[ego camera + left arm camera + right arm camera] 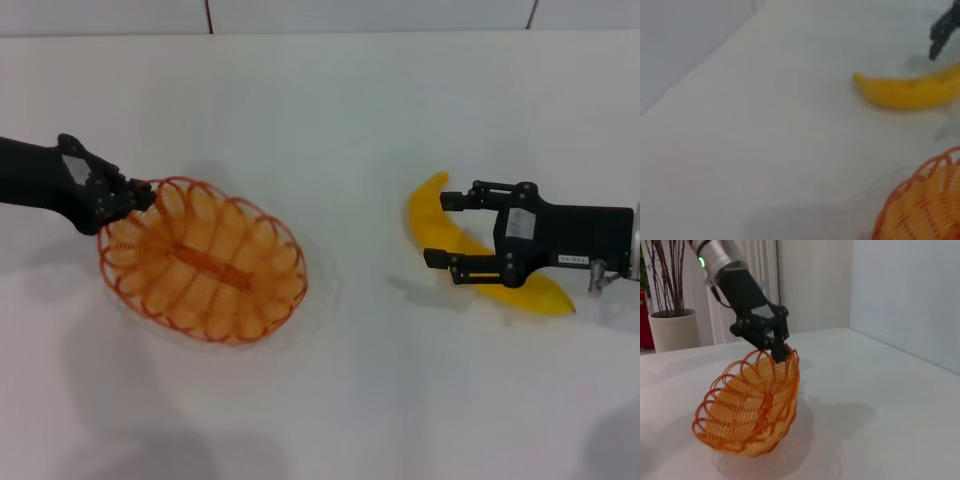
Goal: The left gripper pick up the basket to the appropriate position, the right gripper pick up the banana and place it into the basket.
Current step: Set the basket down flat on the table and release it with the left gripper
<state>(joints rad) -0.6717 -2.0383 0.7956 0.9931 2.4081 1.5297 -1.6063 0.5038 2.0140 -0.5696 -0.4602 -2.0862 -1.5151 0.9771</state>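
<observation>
White tabletop [330, 110]; left gripper [135, 197] jaws clamp the tilted basket [205, 262] rim; right gripper [442, 228] jaws wide over banana [440, 232]; potted plant [671, 326] upper left.

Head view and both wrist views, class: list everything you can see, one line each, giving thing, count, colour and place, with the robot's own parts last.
basket: one, translucent orange wire, on the robot's left side of the table, tilted with one rim lifted, empty.
banana: one, bright yellow, lying on the table on the robot's right side, outside the basket.
table: one, white, under everything.
potted plant: one, bare dark twigs in a pale pot, beyond the table's far edge.
left claw: one, black, shut on the basket's raised rim.
right claw: one, black, open, fingers above the banana.
</observation>
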